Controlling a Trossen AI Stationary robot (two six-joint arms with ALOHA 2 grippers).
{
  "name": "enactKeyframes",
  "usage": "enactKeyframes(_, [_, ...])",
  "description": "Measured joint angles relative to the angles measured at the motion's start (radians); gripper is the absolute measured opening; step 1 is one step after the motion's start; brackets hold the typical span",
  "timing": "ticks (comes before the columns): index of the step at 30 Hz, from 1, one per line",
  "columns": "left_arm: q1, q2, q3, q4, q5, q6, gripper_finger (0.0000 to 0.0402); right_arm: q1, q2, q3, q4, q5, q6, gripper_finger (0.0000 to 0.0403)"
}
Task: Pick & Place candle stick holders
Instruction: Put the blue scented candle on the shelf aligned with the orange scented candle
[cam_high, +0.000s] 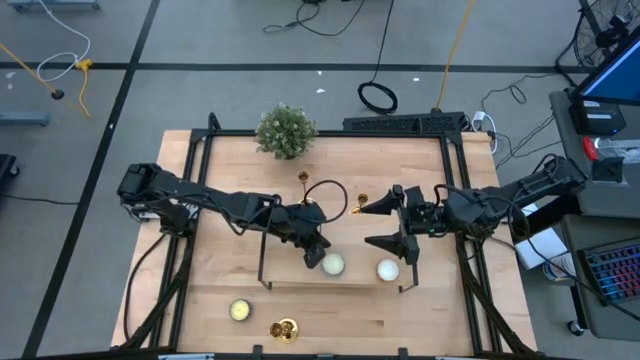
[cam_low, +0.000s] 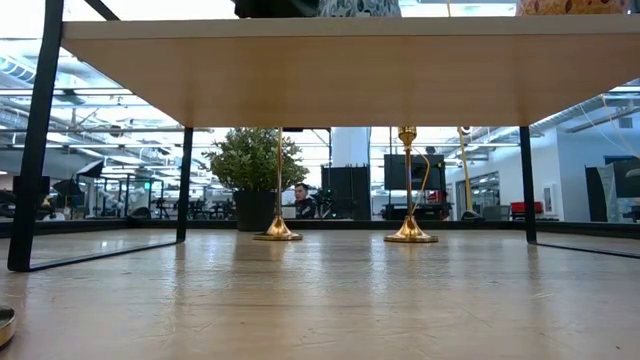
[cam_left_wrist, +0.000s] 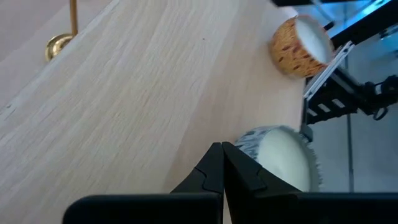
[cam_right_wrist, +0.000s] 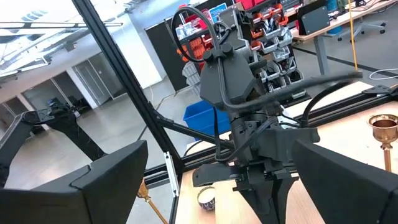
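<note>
High view first: I count three gold candle stick holders. One (cam_high: 303, 178) stands near the plant (cam_high: 286, 131) at the far side of the table (cam_high: 420, 300), a second (cam_high: 360, 208) stands just in front of my right gripper's far finger, and the third (cam_high: 284, 328) sits at the near edge beside a pale yellow candle (cam_high: 239, 310).

Three candles in all: that yellow one, plus two on the low wooden shelf (cam_high: 290, 280), a patterned white one (cam_high: 333, 264) and one in a speckled brown wrap (cam_high: 387, 269).

My left gripper (cam_high: 313, 252) is down over the shelf, right beside the white candle (cam_left_wrist: 283, 155). In the left wrist view my left fingers (cam_left_wrist: 211, 168) are pressed together tip to tip, with nothing between them.

My right gripper (cam_high: 392, 224) hovers over the middle of the table, fingers (cam_high: 378, 207) spread wide apart and empty; the right wrist view shows the gap wide open, my left arm straight ahead.

Low view: two holders, one (cam_low: 278, 185) by the plant (cam_low: 250, 165), one (cam_low: 409, 185) to its right, both upright on their flared bases behind the shelf.
</note>
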Motion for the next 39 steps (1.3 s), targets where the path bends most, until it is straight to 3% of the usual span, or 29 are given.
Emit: enactKeyframes(39, [-0.019,0.0,0.0,0.019,0.08,0.005,0.0,0.0,0.0,0.001,0.003,0.002,0.0,0.0393])
